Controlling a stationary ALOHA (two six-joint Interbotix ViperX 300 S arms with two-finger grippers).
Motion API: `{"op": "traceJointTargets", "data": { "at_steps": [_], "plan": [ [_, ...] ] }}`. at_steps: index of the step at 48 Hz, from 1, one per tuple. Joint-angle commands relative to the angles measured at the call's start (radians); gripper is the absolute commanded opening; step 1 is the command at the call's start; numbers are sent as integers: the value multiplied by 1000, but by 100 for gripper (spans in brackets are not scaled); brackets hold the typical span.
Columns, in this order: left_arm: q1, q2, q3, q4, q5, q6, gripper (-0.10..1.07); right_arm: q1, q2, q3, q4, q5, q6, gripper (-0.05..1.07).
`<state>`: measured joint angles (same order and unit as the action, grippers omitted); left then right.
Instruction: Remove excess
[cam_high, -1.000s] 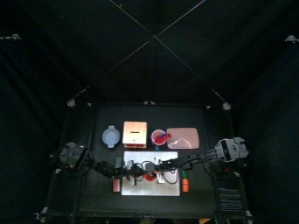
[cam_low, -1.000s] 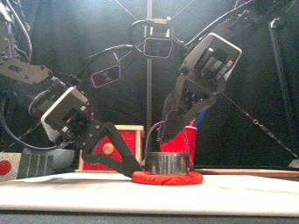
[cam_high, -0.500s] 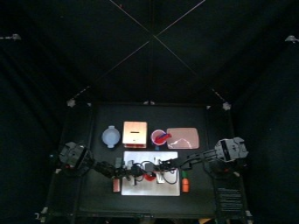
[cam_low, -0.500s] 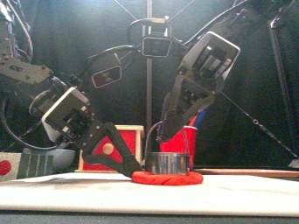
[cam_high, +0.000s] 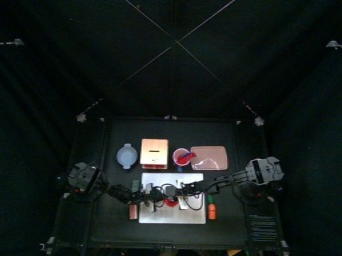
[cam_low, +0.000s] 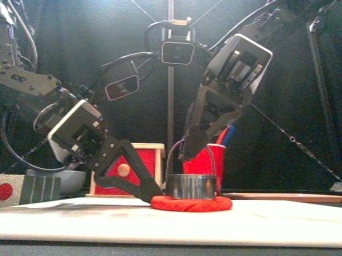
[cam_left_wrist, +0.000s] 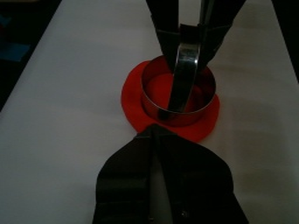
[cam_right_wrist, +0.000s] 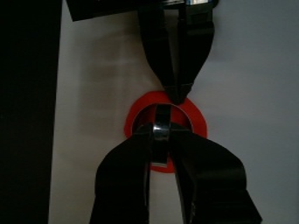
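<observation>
Front view: left jaws (cam_low: 150, 186) pinch the ring's (cam_low: 194, 184) near wall; right jaws (cam_low: 189, 148) hang above, gap unclear. Red dough (cam_low: 191, 204) looks soft, tearable; take the outer skirt.

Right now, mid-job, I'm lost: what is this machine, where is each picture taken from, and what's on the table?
It is a robot with two black arms at a small table inside black curtains. One picture looks straight down from high above, one looks level from the table's front edge, and one camera sits on each wrist.

On a white sheet lies a flat red dough disc with a metal ring cutter standing on it, so the red forms a rim around the ring. The left gripper steadies the ring's side. The right gripper comes down from above with its jaws astride the ring's arched handle; whether it grips is unclear. Behind stand a red cup and, seen from above, trays.
</observation>
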<state>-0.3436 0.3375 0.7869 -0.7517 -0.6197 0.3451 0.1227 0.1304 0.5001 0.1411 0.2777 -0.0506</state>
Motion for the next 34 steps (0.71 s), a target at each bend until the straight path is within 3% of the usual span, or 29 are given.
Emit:
{"op": "traceJointTargets", "data": {
  "at_steps": [1, 11, 21, 34],
  "plan": [
    [2, -3, -9, 0, 11, -2, 51, -3, -31, -21, -6, -2, -5, 51],
    [2, -3, -9, 0, 11, -2, 51, -5, -81, -25, -18, -2, -5, 51],
    [3, -3, -11, -2, 17, -2, 51, -37, -193, -6, -67, 9, -5, 51],
    [3, -8, -15, 0, 17, 0, 51, -95, -336, 104, -81, 18, -5, 51]
  ]
}}
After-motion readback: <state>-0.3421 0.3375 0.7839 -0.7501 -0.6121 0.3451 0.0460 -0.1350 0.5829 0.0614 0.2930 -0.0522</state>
